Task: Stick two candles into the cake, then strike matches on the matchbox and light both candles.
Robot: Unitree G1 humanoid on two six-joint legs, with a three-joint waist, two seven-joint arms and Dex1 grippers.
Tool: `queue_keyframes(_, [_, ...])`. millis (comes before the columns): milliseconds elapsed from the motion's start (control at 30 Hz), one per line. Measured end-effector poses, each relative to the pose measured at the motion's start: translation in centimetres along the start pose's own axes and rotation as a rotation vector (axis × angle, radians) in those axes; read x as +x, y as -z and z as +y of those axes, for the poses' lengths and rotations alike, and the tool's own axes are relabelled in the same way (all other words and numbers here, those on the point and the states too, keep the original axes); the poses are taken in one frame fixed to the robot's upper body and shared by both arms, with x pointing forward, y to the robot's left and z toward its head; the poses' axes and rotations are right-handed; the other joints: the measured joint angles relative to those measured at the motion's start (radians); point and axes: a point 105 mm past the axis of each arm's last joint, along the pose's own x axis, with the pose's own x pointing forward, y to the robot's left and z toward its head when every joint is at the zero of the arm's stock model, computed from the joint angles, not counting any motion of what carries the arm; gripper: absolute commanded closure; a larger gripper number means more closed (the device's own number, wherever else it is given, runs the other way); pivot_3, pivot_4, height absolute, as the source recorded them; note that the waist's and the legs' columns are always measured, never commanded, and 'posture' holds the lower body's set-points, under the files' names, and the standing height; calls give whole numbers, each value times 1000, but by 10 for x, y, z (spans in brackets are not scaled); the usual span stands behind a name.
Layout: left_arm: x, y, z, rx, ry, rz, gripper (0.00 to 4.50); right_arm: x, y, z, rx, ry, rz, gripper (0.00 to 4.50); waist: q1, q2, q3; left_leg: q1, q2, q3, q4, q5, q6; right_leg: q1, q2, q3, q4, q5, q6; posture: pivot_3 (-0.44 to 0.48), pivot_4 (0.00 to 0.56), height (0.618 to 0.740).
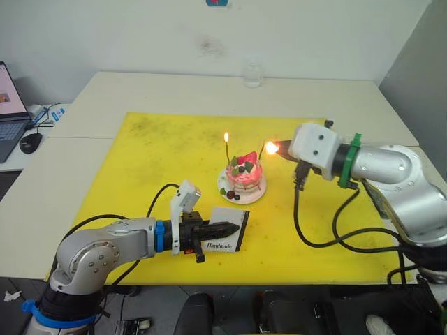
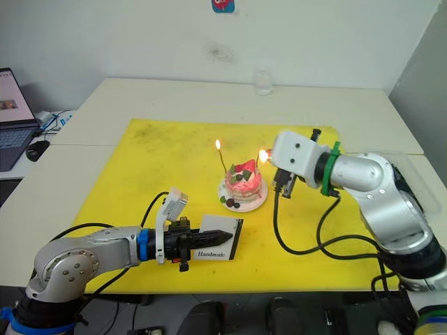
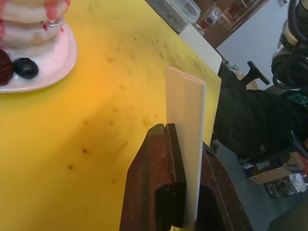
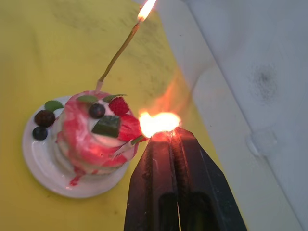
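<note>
The pink cake (image 1: 244, 175) sits on its white plate (image 1: 246, 198) in the middle of the yellow mat. One candle (image 1: 228, 151) stands in the cake's left side with a flame at its top. A second candle (image 4: 129, 144) leans out of the cake's right side toward my right gripper (image 1: 281, 149). That gripper is shut at the candle's tip, and a bright flame (image 4: 159, 123) burns at its fingertips and hides the match. Near the mat's front, my left gripper (image 1: 233, 227) is shut on the white matchbox (image 1: 239, 235), which shows edge-on in the left wrist view as the matchbox (image 3: 185, 120).
The yellow mat (image 1: 160, 150) covers the middle of a pale table. A clear glass (image 1: 253, 74) stands at the back edge. A laptop (image 1: 8, 112) and mouse (image 1: 30, 142) lie far left. A black cable (image 1: 318, 234) loops over the mat under my right arm.
</note>
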Motion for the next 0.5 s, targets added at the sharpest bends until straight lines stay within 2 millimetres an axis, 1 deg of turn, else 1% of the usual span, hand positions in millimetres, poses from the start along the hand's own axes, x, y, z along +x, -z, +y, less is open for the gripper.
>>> queue_keyframes(167, [2,0,-1,3,9,-8,4500,8,5,0,-13,3,6,4452,0,0,0,0,0,1,0,0,0,0,0,0,0,0,0,0,150,740])
queue_keyframes(500, [8,-3,-4,6,16,-23,4500,11,6,-1,-41,19,6,4452,0,0,0,0,0,0,0,0,0,0,0,0,0,0,0,0,150,740])
